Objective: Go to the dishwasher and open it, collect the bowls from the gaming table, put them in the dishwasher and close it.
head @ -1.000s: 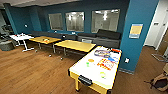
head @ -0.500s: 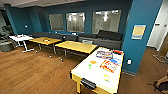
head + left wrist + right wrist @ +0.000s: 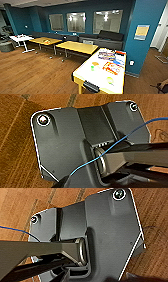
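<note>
Bowls point(image 3: 94, 65) on gaming table point(image 3: 85, 75)

teal walls point(image 3: 147, 15) with three interior windows point(image 3: 107, 22) reflecting ceiling lights. a dark sofa point(image 3: 107, 39) and yellow-topped tables point(image 3: 76, 47) stand on a wood floor point(image 3: 30, 72).

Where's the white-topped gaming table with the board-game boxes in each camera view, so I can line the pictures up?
Head view: gaming table at lower right, one short end toward the camera.
Left wrist view: looks down on wooden floor past the robot's dark plate.
Right wrist view: the same, floor past the plate.
Shared landmark: the wooden floor, on which the table stands.
</note>
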Robot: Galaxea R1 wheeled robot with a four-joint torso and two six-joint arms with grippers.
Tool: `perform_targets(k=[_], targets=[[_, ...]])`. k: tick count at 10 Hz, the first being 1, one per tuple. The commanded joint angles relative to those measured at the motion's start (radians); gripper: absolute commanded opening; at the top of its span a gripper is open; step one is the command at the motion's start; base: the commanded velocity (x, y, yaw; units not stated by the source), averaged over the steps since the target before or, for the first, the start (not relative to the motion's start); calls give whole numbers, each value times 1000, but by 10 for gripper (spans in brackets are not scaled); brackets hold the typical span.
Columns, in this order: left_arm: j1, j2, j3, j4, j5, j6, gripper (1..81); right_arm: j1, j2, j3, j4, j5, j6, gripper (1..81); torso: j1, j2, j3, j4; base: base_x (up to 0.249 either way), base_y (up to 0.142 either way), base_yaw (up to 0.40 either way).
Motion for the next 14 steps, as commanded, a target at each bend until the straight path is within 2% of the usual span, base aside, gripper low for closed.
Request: perform_targets(k=[1,4,14], targets=[[-42,1,4,11,53,4,811,38,-9,3,-8,-50,-4,811,0,0,0,0,120,0,0],[-42,1,4,11,51,4,811,38,-9,3,-8,-50,-4,811,-1,0,0,0,120,0,0],[-41,1,4,11,51,4,811,35,-9,-3,-8,-50,-4,811,-1,0,0,0,120,78,0]])
